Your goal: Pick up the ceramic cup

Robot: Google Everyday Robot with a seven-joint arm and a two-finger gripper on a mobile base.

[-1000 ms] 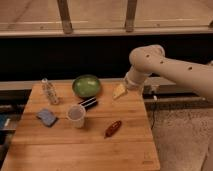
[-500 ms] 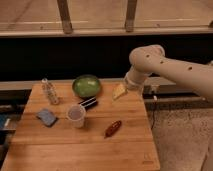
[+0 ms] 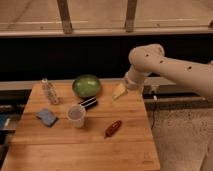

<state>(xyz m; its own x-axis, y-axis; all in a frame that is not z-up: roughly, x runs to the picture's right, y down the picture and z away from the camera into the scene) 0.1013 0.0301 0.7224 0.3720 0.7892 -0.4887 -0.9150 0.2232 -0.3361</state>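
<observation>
Your gripper (image 3: 119, 91), open or closed I couldn't tell, hung well right of the cup (image 3: 76, 115); reaching across, you risked clipping the bowl (image 3: 86, 85) or tipping the cup.

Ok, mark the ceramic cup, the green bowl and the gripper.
ceramic cup (image 3: 77, 120): camera view, on its whitish outer wall.
green bowl (image 3: 86, 85): camera view, on its bare inside.
gripper (image 3: 118, 92): camera view, at its tip, just right of the green bowl.
</observation>
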